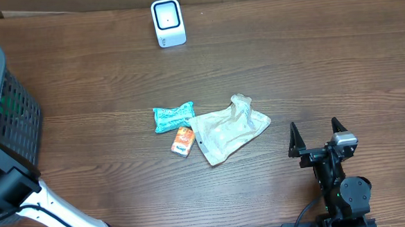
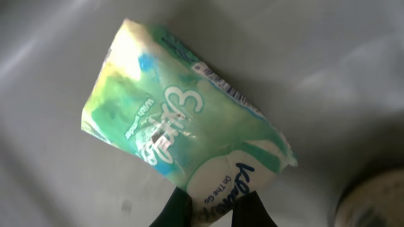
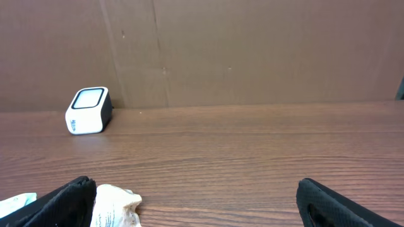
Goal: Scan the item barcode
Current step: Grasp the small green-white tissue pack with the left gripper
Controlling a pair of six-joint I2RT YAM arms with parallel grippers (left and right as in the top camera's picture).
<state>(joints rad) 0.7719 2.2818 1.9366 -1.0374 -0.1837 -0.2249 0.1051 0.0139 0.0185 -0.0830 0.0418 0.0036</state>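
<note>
The left gripper (image 2: pixel 211 214) is clamped tight on the near end of a soft green-and-white plastic tissue pack (image 2: pixel 170 120), which tilts up-left over a blurred grey surface. Its wrapper is glossy and wrinkled, with white script lettering and a black barcode (image 2: pixel 221 83) along its right edge. Overhead, a green patch shows through the black mesh basket (image 1: pixel 23 130) at far left. The right gripper (image 1: pixel 314 124) stands wide apart and empty at near right, well apart from the white box-shaped scanner (image 1: pixel 168 22) at the far side.

tissue pack (image 2: pixel 183 120): bottom edge crops it | barcode (image 2: pixel 224 87): blurred | basket (image 1: pixel 18 109): cropped left
</note>
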